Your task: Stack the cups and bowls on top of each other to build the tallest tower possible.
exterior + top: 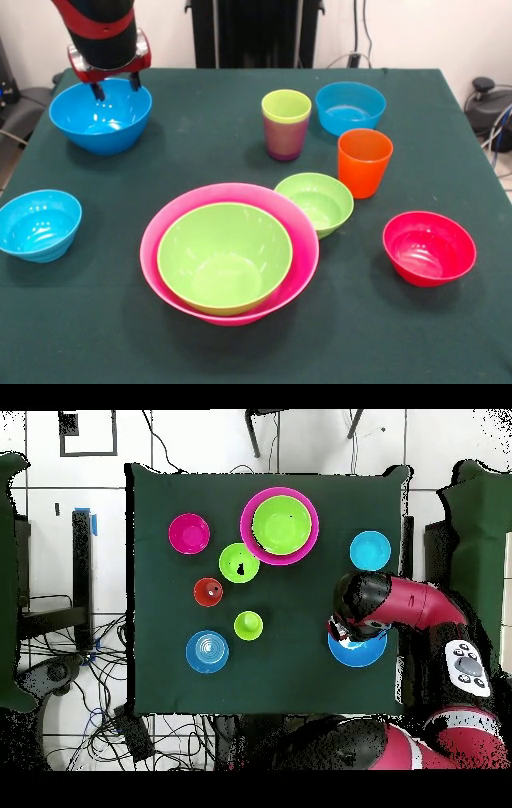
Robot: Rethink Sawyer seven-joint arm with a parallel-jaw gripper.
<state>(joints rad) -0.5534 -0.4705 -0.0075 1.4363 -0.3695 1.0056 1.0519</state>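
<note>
At upper left of the front view, the gripper (114, 86) hangs over the big blue bowl (100, 117), its two dark fingers spread apart and dipping just inside the far rim, holding nothing. Near frame centre, the green bowl (224, 256) sits nested in the pink bowl (230, 252). A small green bowl (316, 202) touches the pink rim at right. Behind it stand the orange cup (364, 162) and the purple cup (286, 124), which holds a lime cup. Light-blue bowls sit at far left (38, 225) and upper right (350, 107); the red bowl (429, 248) at lower right.
</note>
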